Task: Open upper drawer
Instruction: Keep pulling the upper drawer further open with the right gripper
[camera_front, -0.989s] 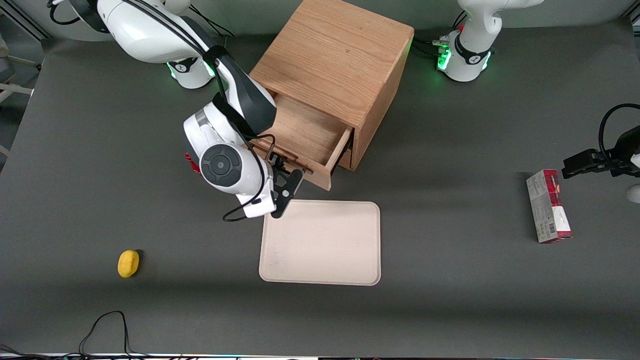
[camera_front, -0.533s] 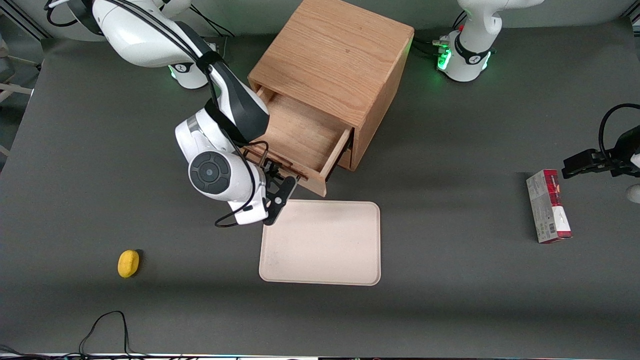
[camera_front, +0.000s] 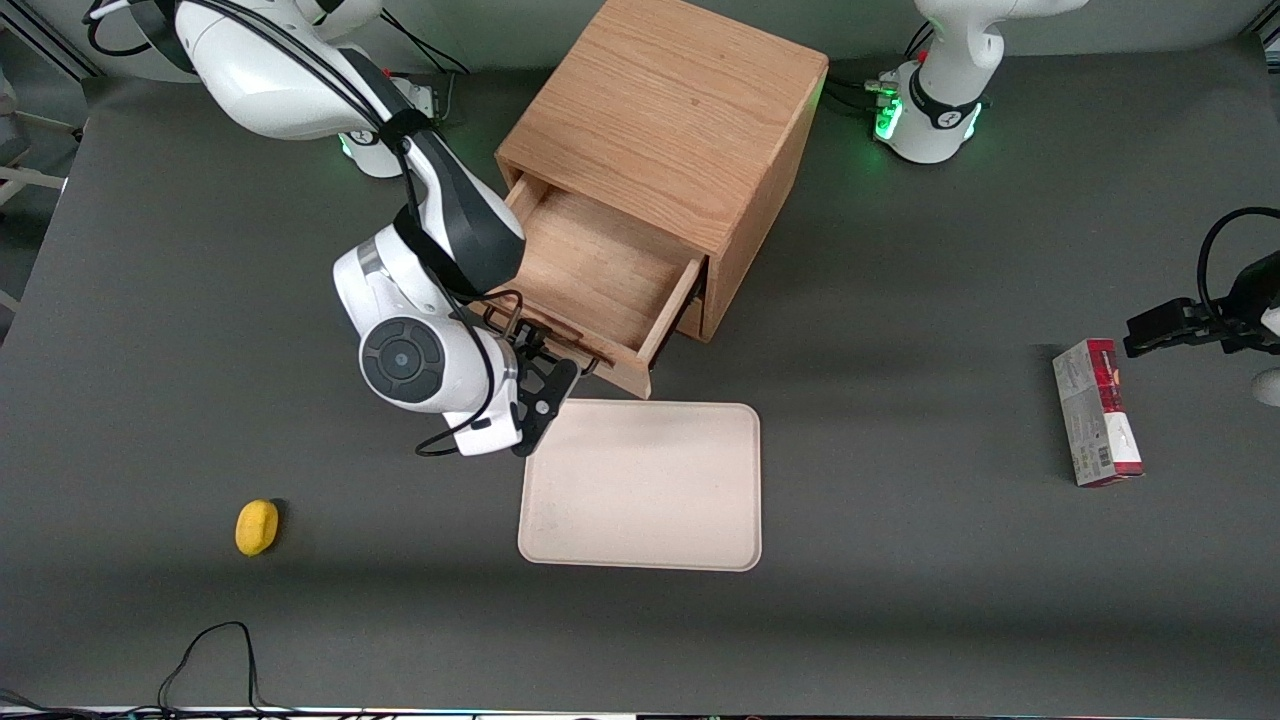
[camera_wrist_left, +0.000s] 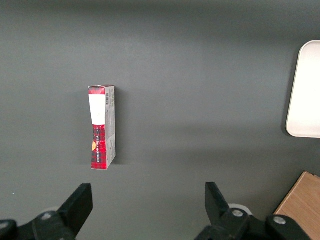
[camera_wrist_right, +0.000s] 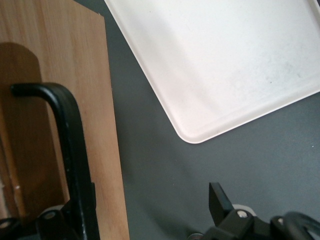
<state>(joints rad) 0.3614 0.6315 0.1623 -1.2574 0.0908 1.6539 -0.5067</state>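
Where gripper hovers: one upper drawer.

Upper drawer pulled out – pincer at its front, tray nearer camera.

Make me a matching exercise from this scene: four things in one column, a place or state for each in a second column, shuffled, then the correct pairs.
Things:
1. upper drawer
2. tray
3. red box
4. end effector

Places or states:
A. lying toward the parked arm's end of the table
B. pulled out of the cabinet, inside bare
C. at the drawer front
D. flat on the table, nearer the front camera than the cabinet

Pairs: 1-B, 2-D, 3-A, 4-C
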